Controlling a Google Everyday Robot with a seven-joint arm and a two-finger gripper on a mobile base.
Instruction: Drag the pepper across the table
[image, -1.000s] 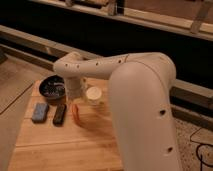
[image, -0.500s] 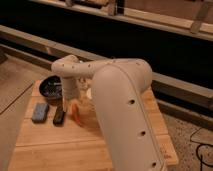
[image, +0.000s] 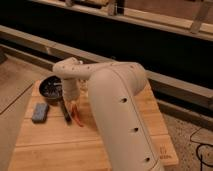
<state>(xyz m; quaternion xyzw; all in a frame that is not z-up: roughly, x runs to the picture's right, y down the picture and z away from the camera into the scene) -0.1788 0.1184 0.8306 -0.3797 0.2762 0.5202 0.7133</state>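
Claw (image: 71, 103) low at the upper end of the pepper (image: 76, 116), grip impossible to tell: may skid off its slender curve mid-drag, or catch the black bar (image: 65, 111) just beside and sweep that across the table (image: 60, 146) instead.

We see the gripper (image: 70, 103) of our cream-white arm (image: 117, 100) above the pale bamboo-planked table (image: 50, 145); just beneath it a red-orange pepper (image: 76, 118), beside it a black bar (image: 65, 111), farther off a blue-grey block (image: 40, 112).
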